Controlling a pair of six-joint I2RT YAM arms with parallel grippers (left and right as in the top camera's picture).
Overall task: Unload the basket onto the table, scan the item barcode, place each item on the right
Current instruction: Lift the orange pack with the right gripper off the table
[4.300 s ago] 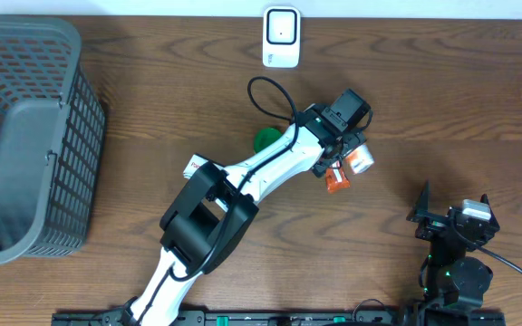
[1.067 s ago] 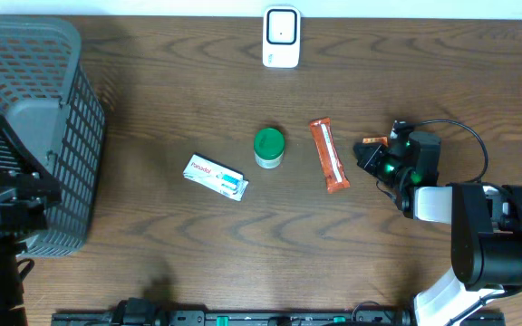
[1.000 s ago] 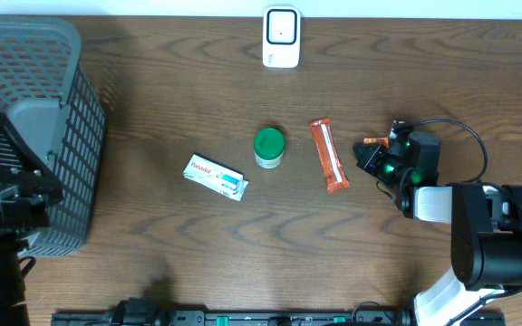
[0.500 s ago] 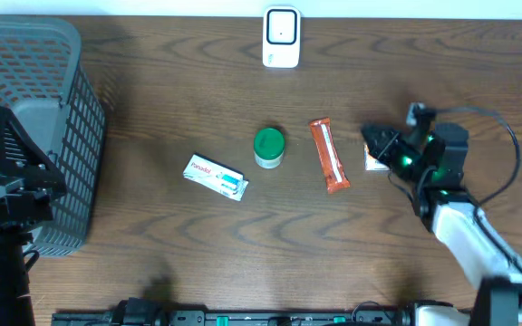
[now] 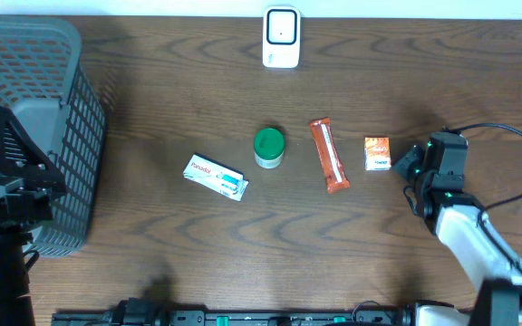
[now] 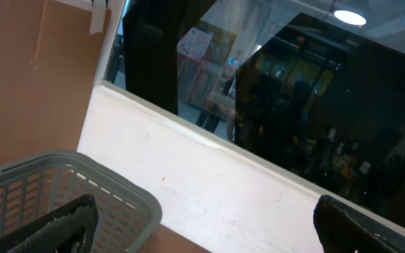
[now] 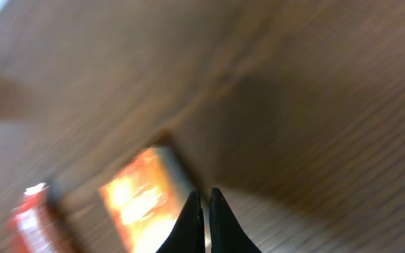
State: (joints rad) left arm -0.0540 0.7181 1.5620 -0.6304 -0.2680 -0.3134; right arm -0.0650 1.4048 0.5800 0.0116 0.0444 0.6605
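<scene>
We see the right gripper (image 5: pixel 408 165) low over the wooden table (image 5: pixel 152 263) on the right side, its two fingers pressed together with nothing between them. Just to its left lies the small orange box (image 5: pixel 377 153), flat on the wood and apart from the fingertips. In the right wrist view, which is blurred, the shut fingers point at bare table just to the right of that box.

Left of the box lies a long orange-red sachet (image 5: pixel 329 156), its length running from far to near. Left of the sachet stands a small jar with a green lid (image 5: pixel 268 147), and further left and a little nearer lies a white Panadol carton (image 5: pixel 216 177), set at a slant. The four items form a loose row across the middle of the table, none touching another.

The white scanner (image 5: pixel 281 36) sits at the far edge, well apart from the row and roughly in line with the jar.

The left gripper (image 6: pixel 202 211) is raised at the left side beside the grey plastic basket (image 5: pixel 34 72). Its fingers are spread wide and empty. Its wrist view looks past the basket rim to a white wall and a dark window.
</scene>
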